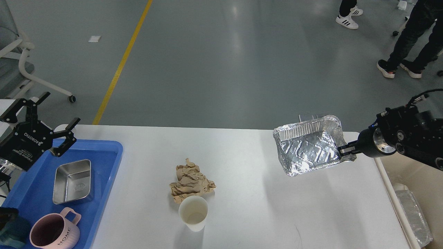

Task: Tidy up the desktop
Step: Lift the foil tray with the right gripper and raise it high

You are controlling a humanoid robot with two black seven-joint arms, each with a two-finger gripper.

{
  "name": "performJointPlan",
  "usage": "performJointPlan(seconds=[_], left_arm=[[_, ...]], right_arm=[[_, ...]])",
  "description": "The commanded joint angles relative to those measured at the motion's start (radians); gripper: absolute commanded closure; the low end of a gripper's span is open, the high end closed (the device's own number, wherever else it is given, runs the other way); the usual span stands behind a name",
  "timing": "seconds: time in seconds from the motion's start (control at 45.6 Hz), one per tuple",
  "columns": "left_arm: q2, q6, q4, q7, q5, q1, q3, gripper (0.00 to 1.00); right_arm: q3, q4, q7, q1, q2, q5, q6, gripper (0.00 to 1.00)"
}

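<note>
Two jaws: right gripper (341, 150) at three o'clock clenches a foil tray (308, 147) above the worktop (249, 207); left gripper (57, 119), nine o'clock, spread wide.

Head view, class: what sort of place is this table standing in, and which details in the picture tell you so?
Probably a lab or workshop hall, not a home: a smooth grey floor with a painted yellow line, a white wheeled office chair, and people in sneakers standing beyond the large white tabletop.

Cup (193, 213) before paper wad (191, 180); tray (104, 180) left.
</note>
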Motion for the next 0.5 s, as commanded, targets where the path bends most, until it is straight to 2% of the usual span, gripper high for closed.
performJointPlan(seconds=[0.0, 0.285, 0.483], left_arm=[[0.000, 0.000, 0.000, 0.000, 0.000, 0.004, 0.000, 0.03], [0.003, 0.002, 0.000, 0.002, 0.002, -0.002, 0.000, 0.03], [0.003, 0.002, 0.000, 0.002, 0.002, -0.003, 0.002, 0.03]], right_arm=[[0.000, 0.000, -0.012, 0.018, 0.033, 0.015, 0.037, 1.00], [0.000, -0.005, -0.078, 0.040, 0.096, 0.165, 0.111, 1.00], [0.000, -0.019, -0.164, 0.040, 0.131, 0.273, 0.137, 1.00]])
